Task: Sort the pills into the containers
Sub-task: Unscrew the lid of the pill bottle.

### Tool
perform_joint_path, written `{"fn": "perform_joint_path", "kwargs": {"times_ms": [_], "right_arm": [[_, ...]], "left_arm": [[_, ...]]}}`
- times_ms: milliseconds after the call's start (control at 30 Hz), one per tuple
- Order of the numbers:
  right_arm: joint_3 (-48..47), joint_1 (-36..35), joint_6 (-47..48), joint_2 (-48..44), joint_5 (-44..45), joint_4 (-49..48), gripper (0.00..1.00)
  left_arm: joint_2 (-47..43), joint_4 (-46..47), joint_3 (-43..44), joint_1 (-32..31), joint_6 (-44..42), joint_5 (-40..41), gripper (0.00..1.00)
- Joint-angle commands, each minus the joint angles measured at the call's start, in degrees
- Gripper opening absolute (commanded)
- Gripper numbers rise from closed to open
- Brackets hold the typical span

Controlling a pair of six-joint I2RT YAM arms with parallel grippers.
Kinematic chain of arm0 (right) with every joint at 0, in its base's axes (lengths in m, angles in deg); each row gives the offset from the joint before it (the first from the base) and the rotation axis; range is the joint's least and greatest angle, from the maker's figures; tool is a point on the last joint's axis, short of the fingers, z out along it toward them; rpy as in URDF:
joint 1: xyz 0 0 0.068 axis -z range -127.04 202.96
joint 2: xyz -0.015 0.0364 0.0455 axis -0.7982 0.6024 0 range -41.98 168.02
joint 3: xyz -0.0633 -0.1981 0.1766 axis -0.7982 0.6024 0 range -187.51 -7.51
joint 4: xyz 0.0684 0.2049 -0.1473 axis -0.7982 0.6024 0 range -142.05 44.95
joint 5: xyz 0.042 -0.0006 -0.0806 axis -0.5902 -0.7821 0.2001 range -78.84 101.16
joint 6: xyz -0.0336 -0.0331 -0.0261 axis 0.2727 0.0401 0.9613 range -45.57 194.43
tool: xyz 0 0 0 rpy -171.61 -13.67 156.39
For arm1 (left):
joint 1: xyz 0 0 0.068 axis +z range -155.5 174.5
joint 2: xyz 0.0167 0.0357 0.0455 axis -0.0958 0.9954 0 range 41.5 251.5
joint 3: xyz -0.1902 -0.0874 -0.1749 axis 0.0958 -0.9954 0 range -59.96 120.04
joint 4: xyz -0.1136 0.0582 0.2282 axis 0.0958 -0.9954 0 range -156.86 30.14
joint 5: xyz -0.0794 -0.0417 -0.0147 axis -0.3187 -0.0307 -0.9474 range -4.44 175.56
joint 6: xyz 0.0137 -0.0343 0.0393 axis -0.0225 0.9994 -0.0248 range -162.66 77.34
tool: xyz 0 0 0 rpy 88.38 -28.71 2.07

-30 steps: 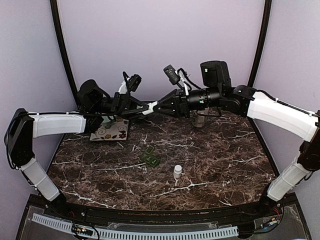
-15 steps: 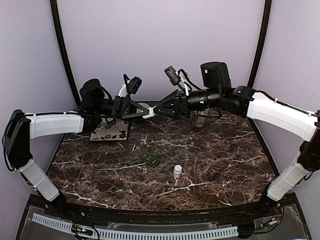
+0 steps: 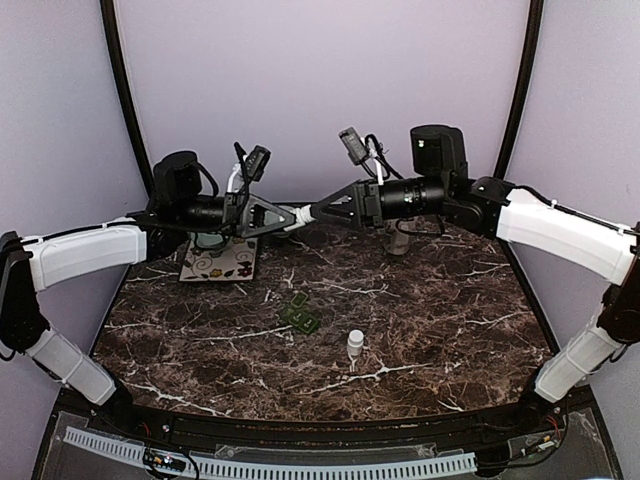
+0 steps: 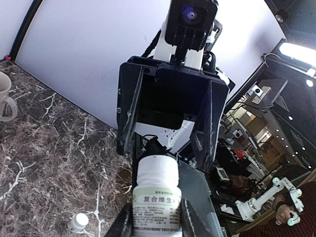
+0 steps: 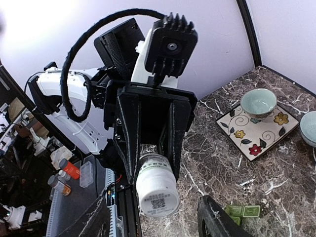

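My left gripper (image 3: 285, 218) is shut on a white pill bottle (image 4: 157, 197), held level in the air above the back of the table, its white cap on. In the left wrist view the fingers (image 4: 193, 217) press the labelled body. My right gripper (image 3: 322, 210) faces it, open. Its jaws stand apart on either side of the capped end (image 5: 157, 192), not touching. The dark green containers (image 3: 300, 314) lie on the marble mid-table and show at the right wrist view's lower right (image 5: 242, 211). No loose pills show.
A small white vial (image 3: 355, 345) stands just right of the containers. A flowered tile (image 3: 222, 264) with a pale teal bowl (image 5: 258, 102) lies at the back left. A second bowl (image 5: 308, 128) sits beside it. A cream mug (image 3: 400, 240) stands at the back, under the right arm.
My right gripper has opened off the bottle's cap end and drawn back a little. Both grippers have stayed at about the same height. The left keeps hold of the bottle.
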Motion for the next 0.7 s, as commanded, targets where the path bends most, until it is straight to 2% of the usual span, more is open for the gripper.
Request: {"fn": "perform_joint_path", "kwargs": {"times_ms": [0, 333, 667], "right_arm": [[-0.7, 1.3, -9.7, -0.9, -1.7, -6.0, 0.6], [-6.1, 2.7, -20.8, 4.3, -2.9, -2.7, 0.56], [-7.9, 3.1, -22.1, 7.5, -2.3, 1.9, 0.52]], "left_arm": [[-3.9, -7.3, 1.0, -0.5, -8.9, 4.9, 0.0], [-6.3, -14.7, 1.3, -3.2, -19.1, 13.4, 0.0], [-8.5, -15.6, 0.4, -4.2, -23.3, 19.7, 0.0]]}}
